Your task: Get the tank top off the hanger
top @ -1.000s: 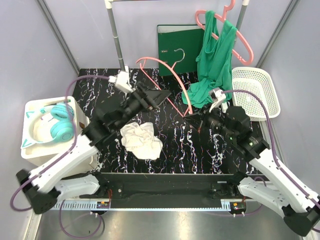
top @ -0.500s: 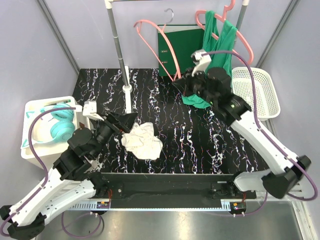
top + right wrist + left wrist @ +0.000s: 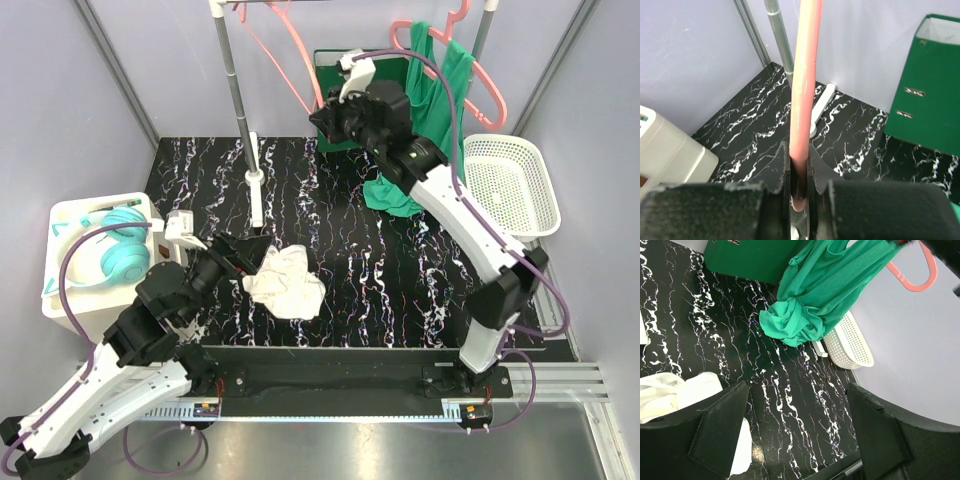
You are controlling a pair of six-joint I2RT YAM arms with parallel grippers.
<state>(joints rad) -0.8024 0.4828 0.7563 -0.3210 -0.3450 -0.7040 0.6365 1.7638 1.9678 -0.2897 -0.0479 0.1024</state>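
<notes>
Between the pads of the right tool [image 3: 799, 194], pinched shut, runs the thin rod of a bare pink plastic hanger [image 3: 806, 75], held high. The left tool [image 3: 797, 435] hangs wide open and empty just beside the crumpled white garment [image 3: 285, 280], likely the tank top, lying on the black marbled tabletop [image 3: 400, 270]. The rod could twist or slip in so narrow a pinch, or swing into the green tank top [image 3: 435, 100] hanging nearby. Its hook is cut off overhead; whether it sits on a rail cannot be told.

right gripper [image 3: 328, 118] hoists slim pink plastic hanger [image 3: 301, 62] off black marbled table [image 3: 340, 290], high rearward | left gripper [image 3: 246, 262] drops back near-left
</notes>
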